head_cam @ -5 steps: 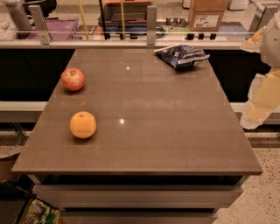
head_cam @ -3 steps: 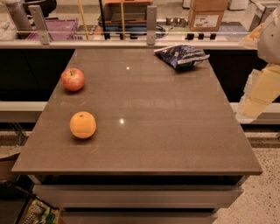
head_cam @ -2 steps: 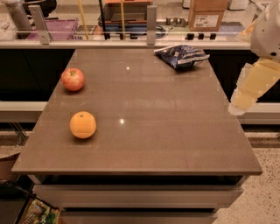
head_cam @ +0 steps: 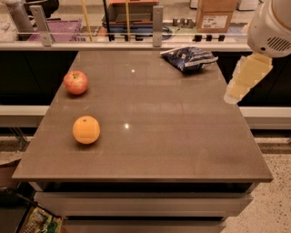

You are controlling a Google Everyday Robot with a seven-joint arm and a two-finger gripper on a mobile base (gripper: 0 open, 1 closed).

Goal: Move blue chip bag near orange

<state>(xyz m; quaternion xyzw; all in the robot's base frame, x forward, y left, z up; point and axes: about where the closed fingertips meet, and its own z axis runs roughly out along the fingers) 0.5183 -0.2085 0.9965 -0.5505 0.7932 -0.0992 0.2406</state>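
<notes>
The blue chip bag [head_cam: 188,58] lies crinkled at the far right of the brown table [head_cam: 182,145], near its back edge. The orange [head_cam: 86,129] sits at the front left of the table. My gripper [head_cam: 234,93] hangs from the white arm [head_cam: 273,25] at the right edge of the table, pointing down and left. It is in front of and to the right of the bag, apart from it, and far from the orange. It holds nothing that I can see.
A red-and-yellow apple [head_cam: 76,82] sits at the left, behind the orange. A rail with metal posts [head_cam: 157,19] runs along the table's back edge. Boxes [head_cam: 216,13] and a purple bin [head_cam: 68,29] stand beyond it. Drawers sit under the table front.
My arm has swung in from the right and the gripper has moved left and back, over the table's right edge, closer to the bag. The bag and both fruits have not moved.
</notes>
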